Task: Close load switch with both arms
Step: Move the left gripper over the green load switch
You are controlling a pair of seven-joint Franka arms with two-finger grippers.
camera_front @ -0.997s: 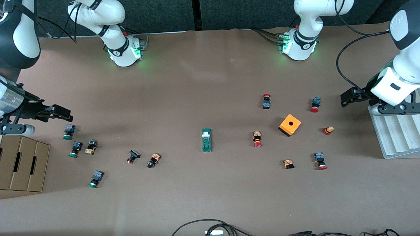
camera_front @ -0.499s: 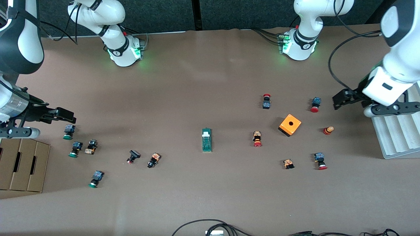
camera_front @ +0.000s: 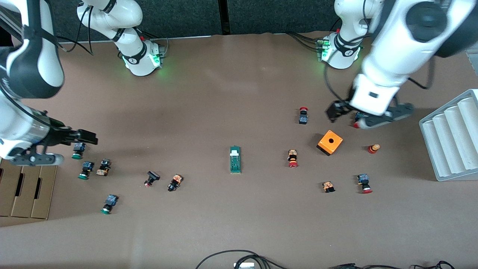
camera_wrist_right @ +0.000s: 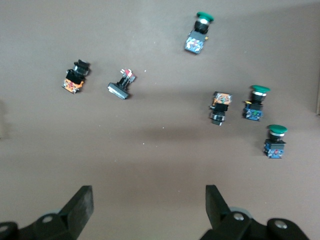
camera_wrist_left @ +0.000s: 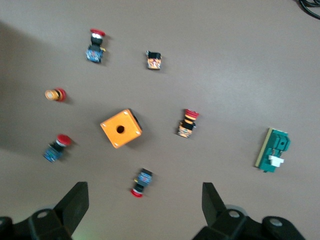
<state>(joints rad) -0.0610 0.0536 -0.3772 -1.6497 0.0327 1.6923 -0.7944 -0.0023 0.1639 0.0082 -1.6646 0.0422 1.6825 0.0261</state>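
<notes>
Load switch lies untouched at mid-counter, task not yet begun: left gripper over the orange cube, right gripper over green push buttons, both jaws wide open and empty.

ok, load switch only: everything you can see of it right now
The load switch is a narrow dark-green rectangular bar with a white block at the end farther from the front camera; the left wrist view shows a paler strip along one long edge. It looks like plastic. It lies flat on the brown table, roughly mid-table, long axis running toward the front camera. Nothing touches it: the push buttons lie apart from it and neither gripper is over it.
</notes>
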